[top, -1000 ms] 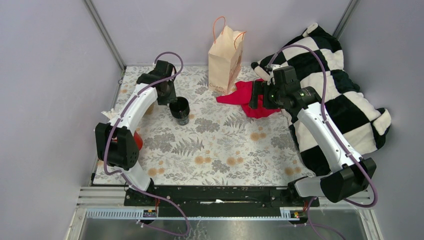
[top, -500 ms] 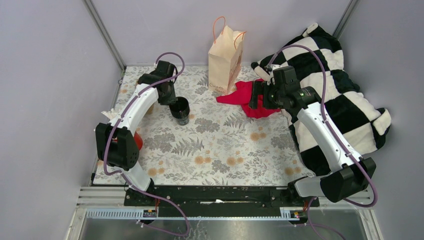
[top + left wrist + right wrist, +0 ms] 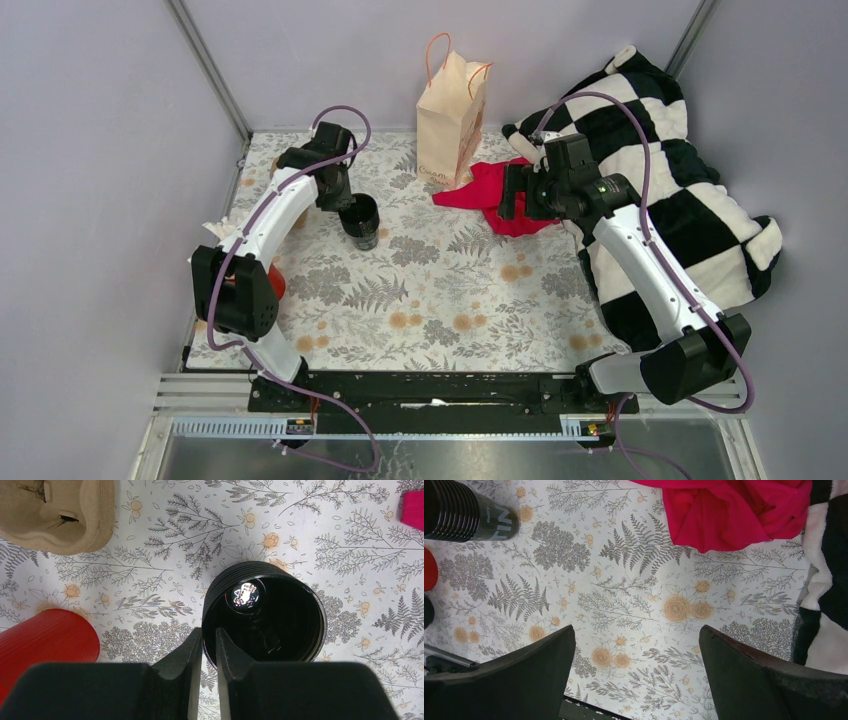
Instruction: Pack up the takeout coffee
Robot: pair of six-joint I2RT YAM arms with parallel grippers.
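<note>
2 arms of mine bend over the floral-print table [image 3: 440, 290]. My right claw [image 3: 636, 635] hangs spread wide, pointing down beside the crumpled red cloth [image 3: 734, 510]. My left claw [image 3: 209, 640] points down at a slant, pinching the rim of the small black ribbed open-topped coffee cup [image 3: 285, 625], upright at far left.

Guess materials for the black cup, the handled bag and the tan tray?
Black cup: likely plastic or coated paper; ribbed outer wall, glossy inside. Bag: tan kraft paper, matte, creased, with orange cord handles. Tray: moulded pulp, by its rough, fibrous, matte surface.
</note>
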